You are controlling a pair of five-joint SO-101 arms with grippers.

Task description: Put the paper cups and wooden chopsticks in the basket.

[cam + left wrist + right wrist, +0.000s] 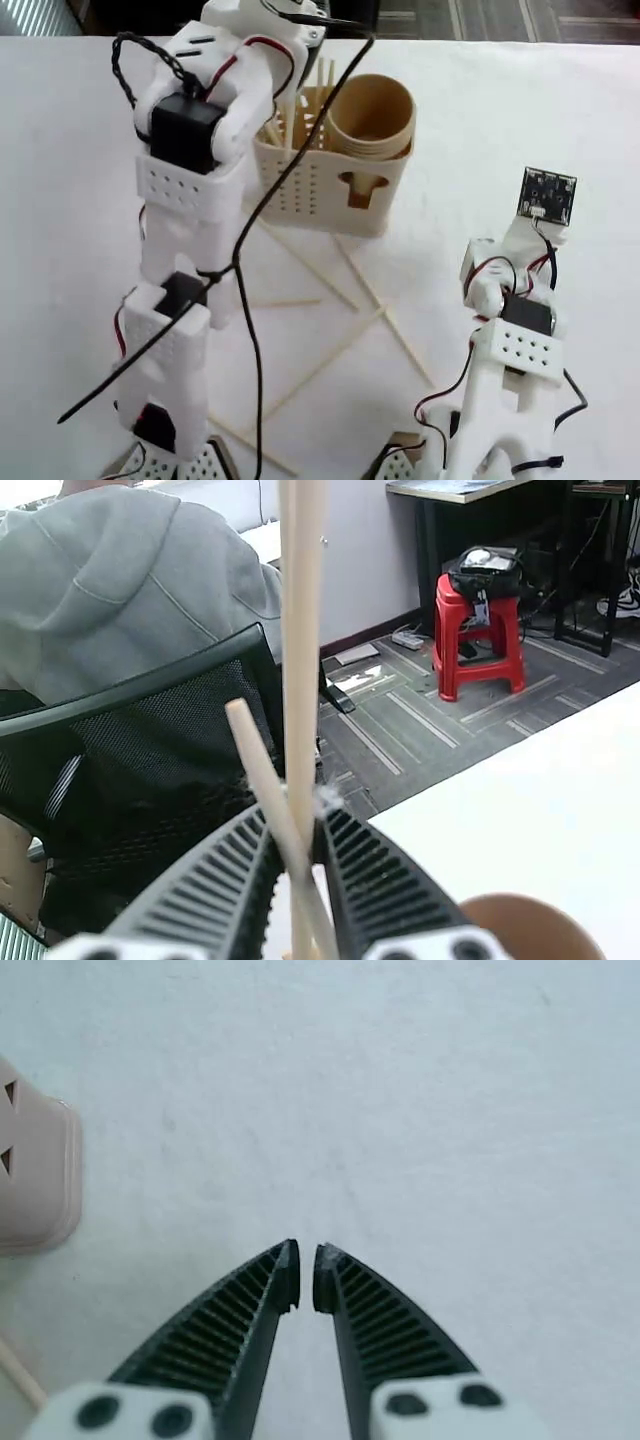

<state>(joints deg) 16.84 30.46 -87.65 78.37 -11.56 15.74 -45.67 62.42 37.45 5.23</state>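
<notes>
Chopsticks come first: several loose chopsticks (330, 360) lie crossed on the white bench (560, 110) around six o'clock, so they are the part of the job not yet done. At about three o'clock the right claw (305, 1280) hangs low over bare bench, its jaws drawn together to a thin slit with nothing between them. It looks parked there to keep out of the other arm's way. Farther off, at twelve o'clock, sits the pale perforated basket (320, 190). The paper cups (370, 115) are already nested upright in its right-hand side, leaving the left side free for sticks. Over that side the left claw (298, 818) is clamped on a pair of chopsticks (300, 630), one upright and one slanting across it. I judge they are held on end so their lower tips can drop between the basket wall and the cups. The crossed grip could let one swing wide on release.
</notes>
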